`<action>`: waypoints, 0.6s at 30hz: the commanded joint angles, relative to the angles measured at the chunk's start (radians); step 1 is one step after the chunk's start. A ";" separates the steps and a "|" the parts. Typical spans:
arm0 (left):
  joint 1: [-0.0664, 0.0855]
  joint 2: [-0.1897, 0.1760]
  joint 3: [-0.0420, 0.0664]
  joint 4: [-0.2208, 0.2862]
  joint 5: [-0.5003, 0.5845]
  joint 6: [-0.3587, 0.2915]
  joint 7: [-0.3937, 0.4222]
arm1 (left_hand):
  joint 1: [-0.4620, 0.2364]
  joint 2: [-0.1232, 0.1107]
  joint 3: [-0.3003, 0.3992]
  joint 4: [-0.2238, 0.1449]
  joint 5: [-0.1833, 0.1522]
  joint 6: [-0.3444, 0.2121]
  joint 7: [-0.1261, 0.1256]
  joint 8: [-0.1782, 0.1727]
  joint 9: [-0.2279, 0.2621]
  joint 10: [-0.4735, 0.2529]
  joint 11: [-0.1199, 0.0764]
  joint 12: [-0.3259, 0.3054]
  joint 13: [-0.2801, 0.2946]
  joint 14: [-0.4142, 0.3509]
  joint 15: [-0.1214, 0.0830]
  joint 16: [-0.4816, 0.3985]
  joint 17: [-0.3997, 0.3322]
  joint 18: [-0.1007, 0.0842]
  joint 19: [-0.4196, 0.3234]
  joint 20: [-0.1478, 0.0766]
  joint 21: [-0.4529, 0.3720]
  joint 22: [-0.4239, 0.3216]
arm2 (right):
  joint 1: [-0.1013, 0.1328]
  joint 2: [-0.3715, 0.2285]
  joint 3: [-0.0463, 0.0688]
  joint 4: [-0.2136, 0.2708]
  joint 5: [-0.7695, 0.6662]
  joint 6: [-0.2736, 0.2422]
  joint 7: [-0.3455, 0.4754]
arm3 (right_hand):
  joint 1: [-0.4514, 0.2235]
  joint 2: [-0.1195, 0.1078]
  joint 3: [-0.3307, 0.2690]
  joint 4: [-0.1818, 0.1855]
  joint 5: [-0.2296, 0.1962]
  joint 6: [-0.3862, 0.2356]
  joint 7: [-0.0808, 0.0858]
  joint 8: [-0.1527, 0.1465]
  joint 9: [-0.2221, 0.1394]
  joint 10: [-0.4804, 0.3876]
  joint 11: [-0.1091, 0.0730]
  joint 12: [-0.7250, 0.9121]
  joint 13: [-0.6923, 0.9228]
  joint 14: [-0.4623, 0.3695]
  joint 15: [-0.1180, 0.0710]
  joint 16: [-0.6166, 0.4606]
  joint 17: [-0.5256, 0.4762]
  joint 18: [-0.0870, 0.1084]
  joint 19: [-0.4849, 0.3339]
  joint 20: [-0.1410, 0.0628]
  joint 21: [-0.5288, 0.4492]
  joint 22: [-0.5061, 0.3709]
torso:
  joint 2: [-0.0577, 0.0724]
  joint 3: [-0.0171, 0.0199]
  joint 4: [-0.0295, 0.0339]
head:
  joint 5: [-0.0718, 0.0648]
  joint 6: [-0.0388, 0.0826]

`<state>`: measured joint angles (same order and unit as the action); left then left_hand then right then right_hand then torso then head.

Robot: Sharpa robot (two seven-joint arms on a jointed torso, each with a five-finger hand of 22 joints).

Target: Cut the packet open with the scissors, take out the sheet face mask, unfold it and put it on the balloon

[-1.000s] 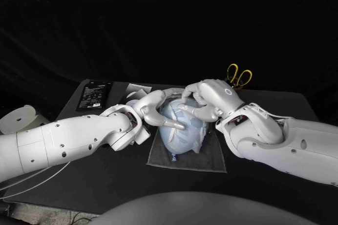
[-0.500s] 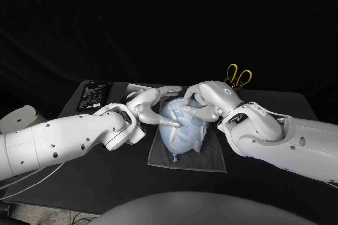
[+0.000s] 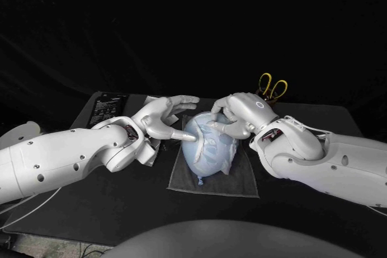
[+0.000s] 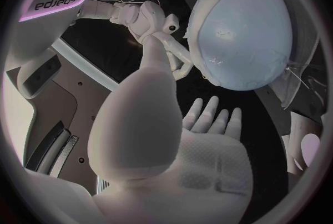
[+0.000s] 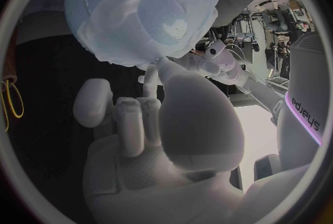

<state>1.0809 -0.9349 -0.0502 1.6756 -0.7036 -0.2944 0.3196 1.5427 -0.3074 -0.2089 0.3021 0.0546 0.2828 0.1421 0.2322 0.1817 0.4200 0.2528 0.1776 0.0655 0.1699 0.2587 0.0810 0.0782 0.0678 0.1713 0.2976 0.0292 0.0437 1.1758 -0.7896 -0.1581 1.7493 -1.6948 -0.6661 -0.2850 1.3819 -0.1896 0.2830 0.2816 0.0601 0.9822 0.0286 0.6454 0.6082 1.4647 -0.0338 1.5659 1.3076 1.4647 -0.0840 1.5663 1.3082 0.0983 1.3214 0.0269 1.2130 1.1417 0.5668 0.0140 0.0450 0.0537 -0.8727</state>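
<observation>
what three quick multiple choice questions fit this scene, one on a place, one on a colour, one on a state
1. Where are the scissors?
A on the floor
B at the table's far side, beyond the right hand
C in a bowl

2. What colour are their handles?
A red
B black
C yellow

3. How is the sheet face mask?
A spread over the balloon
B rolled into a ball
C hanging off the table's edge

Answers:
1 B, they stand up behind the right hand.
2 C, two yellow loops show in the head view.
3 A, the pale sheet covers the balloon, which lies on a grey cloth.
</observation>
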 commanded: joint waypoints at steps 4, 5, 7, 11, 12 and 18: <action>0.018 -0.051 0.006 0.015 0.054 0.003 0.001 | 0.064 0.024 0.131 -0.006 0.000 0.161 0.149 0.105 0.065 0.191 0.010 0.097 0.028 0.385 -0.017 0.203 0.131 -0.005 0.166 -0.002 0.050 0.041 | -0.001 0.002 0.000 -0.008 -0.001 0.017 0.001 | 0.006 -0.002 -0.005 0.000 -0.005 -0.007 0.001 0.003 0.001 0.106 -0.005 0.005 0.263 0.106 -0.008 0.004 0.263 0.003 -0.001 -0.003 -0.006 0.001 | 0.000 0.0008 -0.0004 | -0.002 0.000; 0.021 -0.062 0.006 0.017 0.054 -0.006 0.001 | 0.073 0.054 0.176 -0.004 -0.002 0.272 0.146 0.179 0.110 0.233 0.003 0.119 0.032 0.441 -0.030 0.245 0.149 -0.004 0.280 -0.003 0.089 0.069 | -0.001 0.002 0.000 -0.010 -0.001 0.017 0.001 | 0.006 -0.002 -0.005 0.000 -0.005 -0.007 0.001 0.003 0.001 0.106 -0.005 0.005 0.263 0.106 -0.008 0.004 0.263 0.003 -0.001 -0.003 -0.006 0.001 | -0.001 0.0012 -0.0003 | -0.002 0.000; 0.024 -0.083 0.006 0.023 0.053 -0.018 -0.001 | 0.085 0.106 0.241 -0.010 -0.003 0.331 0.132 0.213 0.120 0.300 -0.020 0.163 0.044 0.529 -0.059 0.327 0.184 0.012 0.447 -0.007 0.156 0.108 | -0.001 0.003 0.000 -0.013 -0.001 0.017 0.001 | 0.006 -0.002 -0.005 0.000 -0.005 -0.007 0.001 0.003 0.001 0.106 -0.005 0.005 0.263 0.106 -0.008 0.004 0.263 0.003 -0.001 -0.003 -0.006 0.001 | -0.001 0.0018 0.0006 | -0.003 0.000; 0.027 -0.121 0.006 0.039 0.038 0.000 -0.019 | 0.108 0.152 0.303 -0.018 0.000 0.419 0.081 0.257 0.127 0.430 -0.083 0.249 0.075 0.766 -0.144 0.572 0.298 0.117 0.717 -0.048 0.334 0.185 | -0.002 0.004 0.000 -0.018 -0.001 0.018 0.002 | 0.006 -0.002 -0.005 0.000 -0.005 -0.007 0.001 0.003 0.001 0.106 -0.005 0.005 0.263 0.106 -0.008 0.004 0.263 0.003 -0.001 -0.003 -0.006 0.001 | -0.001 0.0020 0.0007 | -0.004 0.000; 0.027 -0.130 0.006 0.044 0.028 0.013 -0.028 | 0.110 0.155 0.306 -0.019 -0.002 0.438 0.073 0.262 0.128 0.461 -0.094 0.265 0.081 0.800 -0.159 0.612 0.318 0.117 0.773 -0.068 0.377 0.206 | -0.002 0.005 0.000 -0.020 -0.001 0.018 0.002 | 0.006 -0.002 -0.005 0.000 -0.005 -0.007 0.001 0.003 0.001 0.106 -0.005 0.005 0.263 0.106 -0.008 0.004 0.263 0.003 -0.001 -0.003 -0.006 0.001 | -0.002 0.0025 0.0006 | -0.004 0.000; 0.028 -0.173 -0.002 0.081 -0.022 0.115 -0.109 | 0.039 0.195 0.318 -0.009 -0.007 0.571 -0.002 0.266 0.118 0.650 -0.177 0.369 0.137 1.056 -0.254 0.993 0.589 0.116 0.986 -0.193 0.672 0.374 | -0.002 0.011 0.000 -0.028 -0.001 0.022 0.003 | 0.006 0.000 -0.005 0.001 -0.005 -0.008 0.001 0.006 0.003 0.106 -0.005 0.005 0.263 0.106 -0.008 0.004 0.263 0.002 -0.001 -0.003 -0.006 0.001 | -0.004 0.0043 0.0003 | -0.001 0.000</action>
<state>1.1080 -1.1058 -0.0520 1.7468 -0.6881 -0.2638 0.2722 1.5955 -0.1079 0.1081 0.2938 0.0495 0.8455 0.1507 0.4992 0.3017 1.0616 0.0827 0.5393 0.1968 1.2072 0.0148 1.0471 0.6524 0.1786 1.1450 0.1106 0.6773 0.4028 1.1755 -0.7806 -0.1578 1.7237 -1.6919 -0.6622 -0.2833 1.3819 -0.1895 0.2830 0.2816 0.0602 0.9822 0.0286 0.6453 0.6107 1.4646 -0.0338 1.5674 1.3081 1.4646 -0.0838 1.5673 1.3073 0.0981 1.3213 0.0270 1.2129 1.1413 0.5643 0.0166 0.0452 0.0504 -0.8727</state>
